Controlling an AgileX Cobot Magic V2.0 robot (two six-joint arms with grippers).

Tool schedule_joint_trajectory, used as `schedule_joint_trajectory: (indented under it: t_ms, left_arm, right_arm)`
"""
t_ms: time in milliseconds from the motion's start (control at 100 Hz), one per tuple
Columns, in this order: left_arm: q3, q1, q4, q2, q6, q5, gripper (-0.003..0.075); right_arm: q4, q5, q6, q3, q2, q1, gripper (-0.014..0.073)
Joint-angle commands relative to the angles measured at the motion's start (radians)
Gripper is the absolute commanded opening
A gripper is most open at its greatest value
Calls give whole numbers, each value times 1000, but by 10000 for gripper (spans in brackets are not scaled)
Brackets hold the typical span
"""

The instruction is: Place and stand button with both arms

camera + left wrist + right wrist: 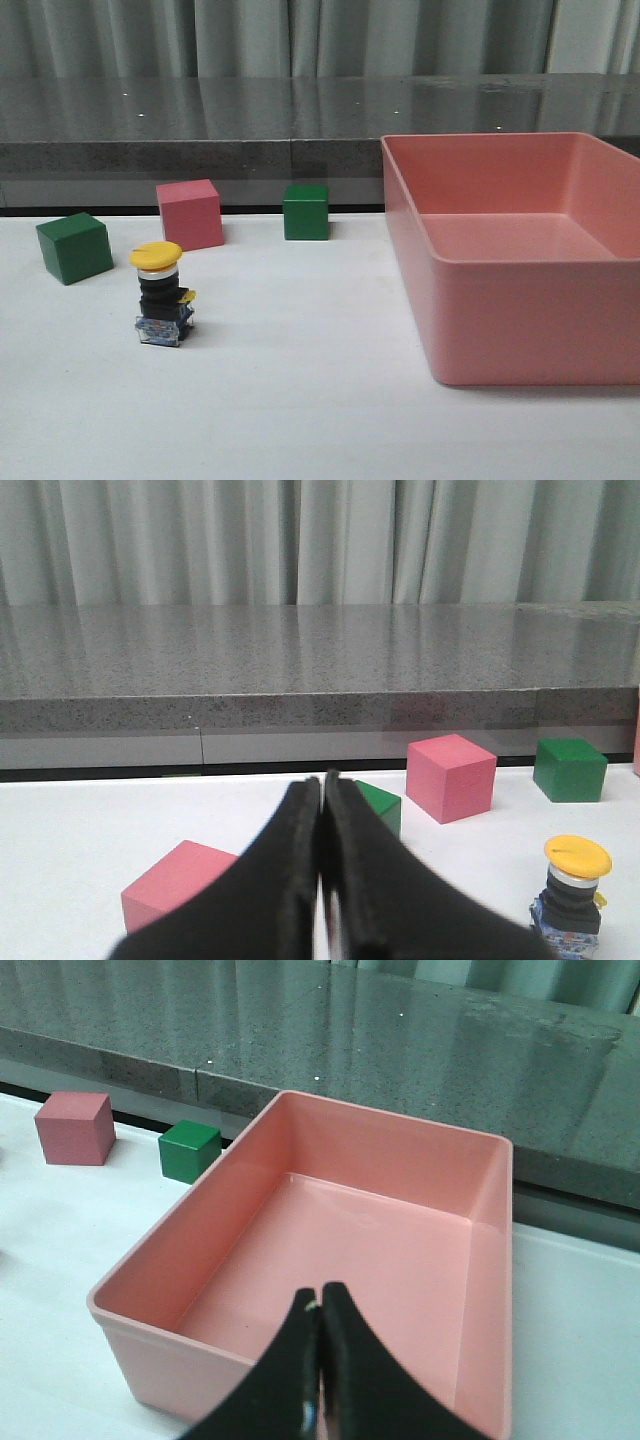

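The button (162,294) stands upright on the white table at the left, yellow cap on top, black body, blue-and-clear base down. It also shows in the left wrist view (573,893), off to one side of my left gripper (323,785), which is shut and empty and well apart from it. My right gripper (320,1295) is shut and empty, held above the near wall of the pink bin (330,1250). Neither gripper shows in the front view.
The large pink bin (520,350) fills the right side. A green cube (73,247), a pink cube (189,214) and a second green cube (305,211) stand behind the button. Another pink cube (175,882) lies near my left gripper. A grey ledge runs along the back.
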Motion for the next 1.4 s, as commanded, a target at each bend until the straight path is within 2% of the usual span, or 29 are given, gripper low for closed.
schedule_joint_trajectory:
  t_ms: [0, 440, 510, 680, 780, 980, 1100, 1390]
  left_arm:
    - [48, 0, -1, -30, -8, -68, -20]
    - [48, 0, -1, -30, -8, -68, -20]
    - [48, 0, -1, -30, -8, -68, -20]
    - [48, 0, -1, -30, -8, -68, -20]
    - [48, 0, -1, -30, -8, -68, -20]
    - [48, 0, -1, -30, -8, -68, -20]
    - [48, 0, -1, -30, -8, -68, -20]
    - [48, 0, -1, -30, -8, -68, -20]
  right_arm:
    - [7, -69, 2, -25, 4, -5, -62]
    - [-21, -107, 15, 8, -3, -5, -62]
    - [-74, -127, 101, 33, -25, -5, -62]
    - [-322, -168, 468, 122, -133, -5, -62]
    - [-381, -187, 555, 187, -208, -5, -62]
    - [-380, -240, 559, 293, -359, -5, -62]
    - [-380, -337, 559, 341, -352, -5, -62]
    - [-380, -365, 559, 340, -352, -5, -62]
